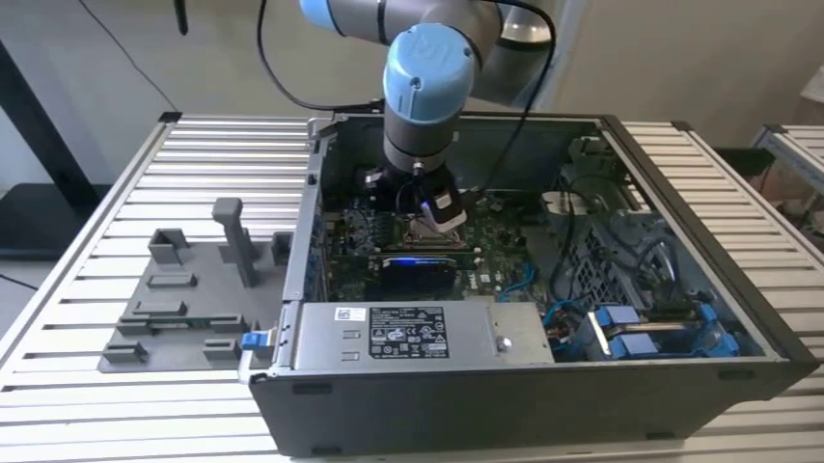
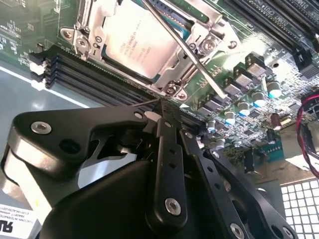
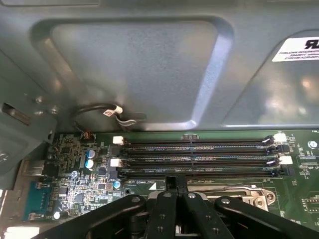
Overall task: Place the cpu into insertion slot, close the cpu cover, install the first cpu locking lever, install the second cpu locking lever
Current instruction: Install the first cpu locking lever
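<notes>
Black linkage fingers [image 2: 167,149] of the one gripper [image 2: 162,102] were seen pressed together above four long memory slots [image 3: 199,158]. One silver-grey square cpu [image 2: 134,42] was seated in its socket, framed by one metal cpu cover [image 2: 202,32].

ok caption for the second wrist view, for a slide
Gripper beside the socket: cpu seated under the closed cpu cover, one lever slanting across it.

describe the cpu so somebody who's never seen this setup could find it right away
Inside the open computer case, find the green motherboard beside the black memory slots. The cpu is the flat silver-grey square framed by the cpu cover, the only smooth metal plate there.
</notes>
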Tool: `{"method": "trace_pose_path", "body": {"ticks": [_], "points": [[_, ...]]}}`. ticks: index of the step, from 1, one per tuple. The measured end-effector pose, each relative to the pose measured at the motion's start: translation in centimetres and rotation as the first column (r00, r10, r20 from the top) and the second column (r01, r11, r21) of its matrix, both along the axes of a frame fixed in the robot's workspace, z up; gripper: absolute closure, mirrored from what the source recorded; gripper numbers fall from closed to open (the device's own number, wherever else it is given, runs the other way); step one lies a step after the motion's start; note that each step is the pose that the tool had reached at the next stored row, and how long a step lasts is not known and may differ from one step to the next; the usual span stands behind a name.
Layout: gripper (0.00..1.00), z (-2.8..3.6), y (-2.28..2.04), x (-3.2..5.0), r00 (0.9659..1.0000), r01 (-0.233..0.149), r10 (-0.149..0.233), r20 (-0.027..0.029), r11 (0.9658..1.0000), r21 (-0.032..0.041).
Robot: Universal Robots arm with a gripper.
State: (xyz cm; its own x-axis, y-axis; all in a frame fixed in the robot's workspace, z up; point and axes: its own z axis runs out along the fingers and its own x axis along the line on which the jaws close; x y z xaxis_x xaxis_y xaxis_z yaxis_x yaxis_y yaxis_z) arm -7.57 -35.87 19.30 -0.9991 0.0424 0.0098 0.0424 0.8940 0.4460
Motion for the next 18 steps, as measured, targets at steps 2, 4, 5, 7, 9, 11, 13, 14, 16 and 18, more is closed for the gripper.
{"method": "trace_pose_path", "body": {"ticks": [2, 4, 5, 7, 9, 11, 13, 14, 16, 18], "points": [[0.89, -0.03, 0.00, 0.16, 1.0000, 0.000, 0.000, -0.0001, 1.0000, 0.0000], [0.89, -0.07, -0.01, 0.37, 1.0000, 0.000, 0.000, 0.0000, 1.0000, 0.0000], [0.89, -0.09, -0.01, 0.49, 1.0000, 0.000, 0.000, -0.0001, 1.0000, 0.0000], [0.89, -0.13, -0.01, 0.66, 1.0000, 0.000, 0.000, -0.0001, 1.0000, 0.0000], [0.89, -0.18, 0.00, 0.83, 1.0000, 0.000, 0.000, -0.0001, 1.0000, -0.0001], [0.89, -0.24, -0.01, 1.03, 1.0000, 0.000, 0.000, -0.0001, 1.0000, -0.0001], [0.89, -0.30, -0.01, 1.26, 1.0000, 0.000, 0.000, 0.0000, 1.0000, 0.0000], [0.89, -0.32, -0.01, 1.37, 1.0000, 0.000, 0.000, -0.0001, 1.0000, 0.0000], [0.89, -0.37, -0.01, 1.62, 1.0000, 0.000, 0.000, -0.0001, 1.0000, -0.0001], [0.89, -0.41, 0.00, 1.88, 1.0000, 0.000, 0.000, 0.0000, 1.0000, 0.0000]]}}
